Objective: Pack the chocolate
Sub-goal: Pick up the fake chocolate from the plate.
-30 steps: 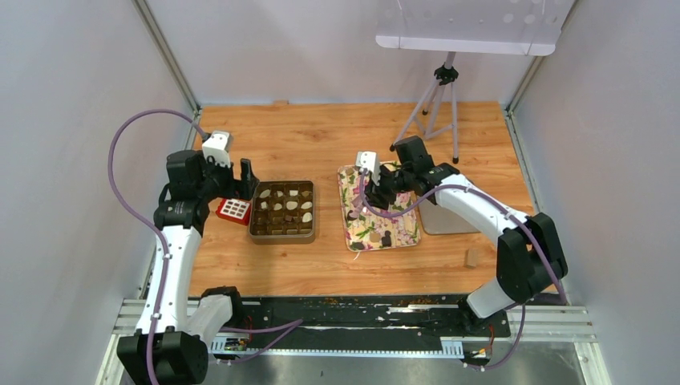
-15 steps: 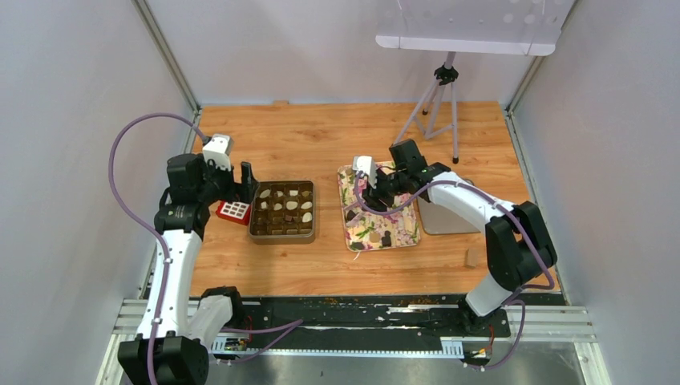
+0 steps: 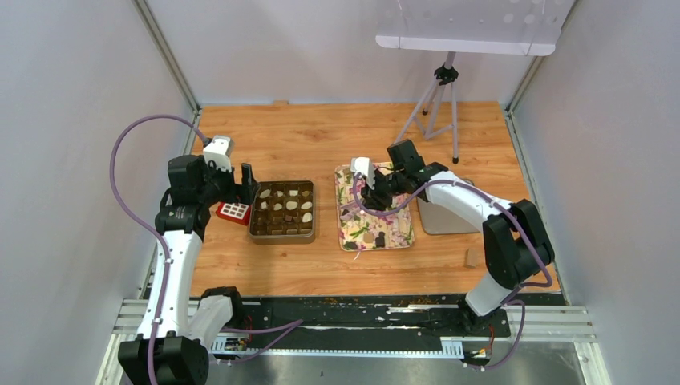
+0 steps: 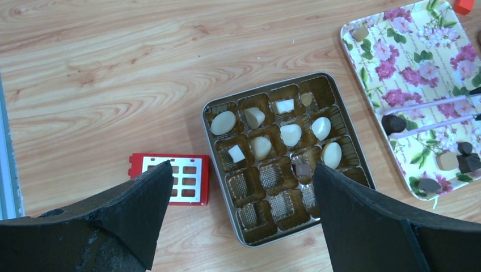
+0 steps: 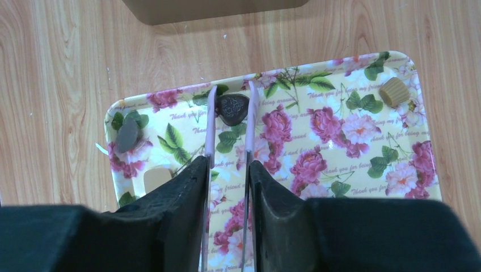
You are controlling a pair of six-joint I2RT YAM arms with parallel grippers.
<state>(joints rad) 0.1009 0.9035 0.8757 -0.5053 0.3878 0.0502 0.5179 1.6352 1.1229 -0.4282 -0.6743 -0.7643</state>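
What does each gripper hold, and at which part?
Right gripper clamps the pink tweezers across both arms; left gripper holds nothing.

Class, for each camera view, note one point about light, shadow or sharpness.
Top external: even light, soft shadows. Left wrist: the square metal tin is sharp, the black fingers dim. Right wrist: the dark heart-shaped chocolate is sharp between pink tweezers.
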